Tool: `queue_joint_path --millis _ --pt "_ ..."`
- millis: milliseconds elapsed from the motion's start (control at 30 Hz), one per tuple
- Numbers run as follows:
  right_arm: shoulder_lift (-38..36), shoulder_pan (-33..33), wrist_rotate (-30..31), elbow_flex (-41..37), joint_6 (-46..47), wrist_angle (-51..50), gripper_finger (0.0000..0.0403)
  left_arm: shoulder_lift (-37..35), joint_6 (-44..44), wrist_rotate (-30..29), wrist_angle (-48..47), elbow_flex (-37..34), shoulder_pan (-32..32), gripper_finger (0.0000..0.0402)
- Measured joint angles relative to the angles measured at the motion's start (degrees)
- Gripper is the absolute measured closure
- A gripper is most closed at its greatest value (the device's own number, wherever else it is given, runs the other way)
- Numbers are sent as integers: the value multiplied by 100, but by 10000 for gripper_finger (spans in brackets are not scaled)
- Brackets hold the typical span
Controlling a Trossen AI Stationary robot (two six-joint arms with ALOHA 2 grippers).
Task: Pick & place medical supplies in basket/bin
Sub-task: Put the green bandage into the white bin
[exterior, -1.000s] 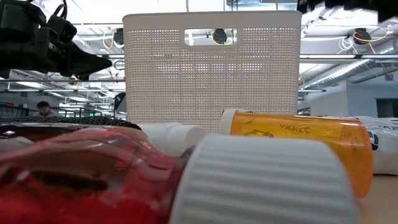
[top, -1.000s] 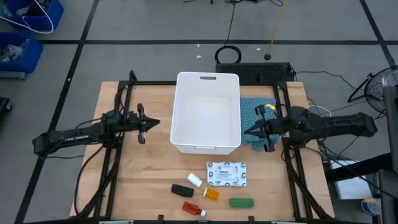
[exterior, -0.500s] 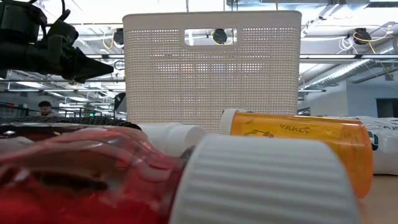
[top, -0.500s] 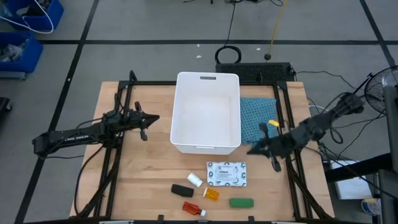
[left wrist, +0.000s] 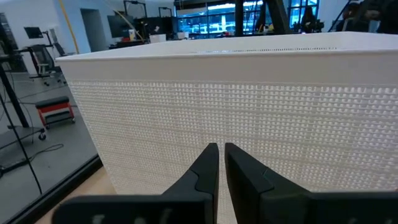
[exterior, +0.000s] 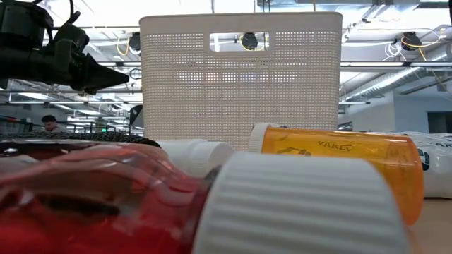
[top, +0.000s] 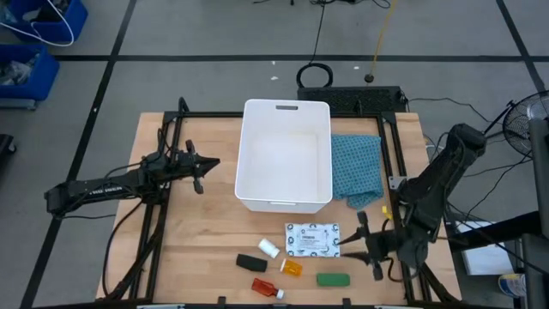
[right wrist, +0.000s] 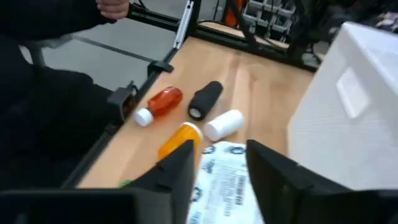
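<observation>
1. Just ahead of my right gripper, the packet lies flat on the table, in front of the bin.
2. It looks thin; my fingers, set apart, may skid over it or shove it into the orange vial and white cylinder beside it.
3. Coming in low, I may scrape the wood.
4. My left gripper, nearly closed and empty, waits beside the bin's left wall.
</observation>
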Motion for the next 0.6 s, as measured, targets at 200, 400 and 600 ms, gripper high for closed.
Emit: queue_joint_path --millis 200,400,600 --pt "459 8 -332 0 820 327 167 -1 -60 -3 26 0 1 369" --pt "950 12 -524 0 1444 587 132 1 -65 -3 24 -1 -1 369" --pt "1388 8 -920 0 2412 652 128 -1 -202 -4 22 0 0 369"
